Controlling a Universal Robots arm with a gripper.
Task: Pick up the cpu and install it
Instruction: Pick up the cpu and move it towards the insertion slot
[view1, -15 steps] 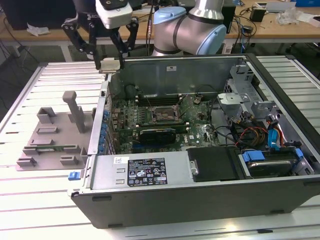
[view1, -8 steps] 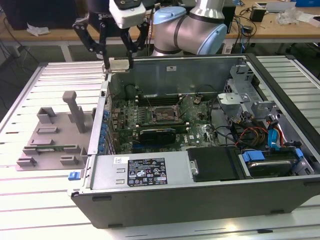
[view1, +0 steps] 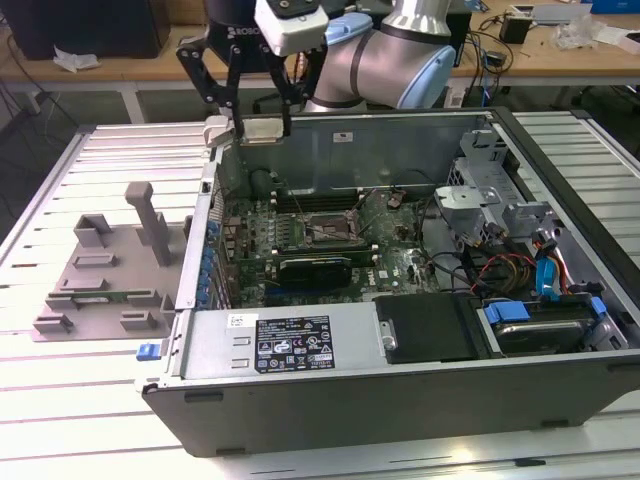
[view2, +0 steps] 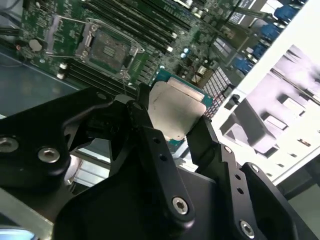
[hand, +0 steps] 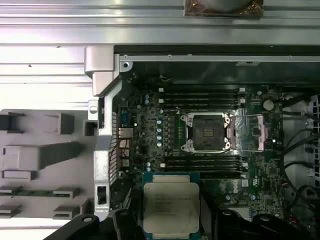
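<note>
**Second wrist view:** black fingers (view2: 202, 141) of the gripper (view2: 172, 131) cover two opposite edges of the cpu (view2: 175, 110), and its underside is hidden.

**First wrist view:** the cpu's edge nearest the gripper is lost at the picture's border. The grey fixture tray (hand: 30, 160) is cut off too.

**Exterior view:** the arm (view1: 400, 50) is cropped above the wrist. The contacts of the socket (view1: 325, 228) are too small to tell.

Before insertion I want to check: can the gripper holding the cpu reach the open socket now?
Probably yes: the gripper holds the cpu above the case, and the socket lies open with nothing visibly over it.
</note>
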